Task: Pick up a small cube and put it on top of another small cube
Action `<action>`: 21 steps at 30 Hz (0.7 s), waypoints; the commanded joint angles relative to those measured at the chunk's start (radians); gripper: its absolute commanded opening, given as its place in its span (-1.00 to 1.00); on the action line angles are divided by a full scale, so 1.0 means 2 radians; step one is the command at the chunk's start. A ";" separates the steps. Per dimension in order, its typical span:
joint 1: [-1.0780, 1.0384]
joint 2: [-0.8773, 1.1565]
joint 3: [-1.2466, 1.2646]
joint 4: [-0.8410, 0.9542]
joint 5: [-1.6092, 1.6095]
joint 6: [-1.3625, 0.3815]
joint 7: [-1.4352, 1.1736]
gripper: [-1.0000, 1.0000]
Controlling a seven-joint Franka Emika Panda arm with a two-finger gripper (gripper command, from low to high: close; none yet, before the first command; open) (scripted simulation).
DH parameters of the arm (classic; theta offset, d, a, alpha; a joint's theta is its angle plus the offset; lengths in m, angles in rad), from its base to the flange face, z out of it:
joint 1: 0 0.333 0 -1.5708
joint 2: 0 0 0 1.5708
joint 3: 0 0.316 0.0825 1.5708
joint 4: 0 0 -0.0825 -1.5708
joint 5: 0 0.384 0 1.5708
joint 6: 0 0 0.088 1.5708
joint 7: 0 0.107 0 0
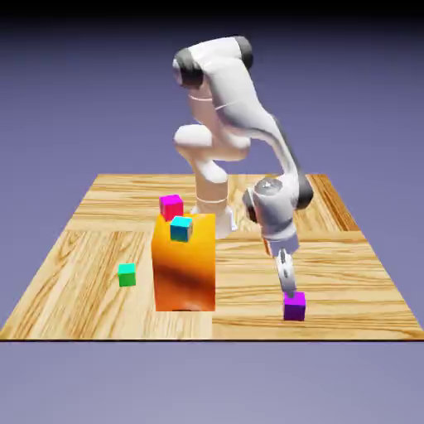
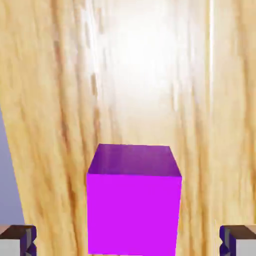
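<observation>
Orange tall block [image 1: 185, 273] stands on the wooden tabletop [image 1: 248, 319], a cyan cube [image 1: 181, 229] on top; small green cube [image 1: 127, 275] nearby. Small plain purple cube [image 1: 294, 306] sits on the tabletop beneath the gripper [image 1: 289, 291], fingers spread.

Exterior view: high, facing robot across table, far. Hand view: close, looking down; both share purple cube [image 1: 294, 306].
</observation>
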 commanded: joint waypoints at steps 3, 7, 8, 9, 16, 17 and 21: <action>0.048 0.054 -0.046 0.017 -0.022 0.040 0.013 0.00; 0.073 0.082 -0.070 0.026 -0.033 0.061 0.019 -1.00; 0.057 0.064 -0.055 0.020 -0.026 0.047 0.015 -1.00; 0.041 0.046 -0.040 0.015 -0.019 0.034 0.011 -1.00; -0.004 -0.053 -0.003 0.024 0.030 -0.063 -0.062 -1.00; 0.000 -0.062 -0.010 0.026 0.029 -0.073 -0.083 -1.00; 0.015 -0.099 -0.039 0.033 0.021 -0.116 -0.170 -1.00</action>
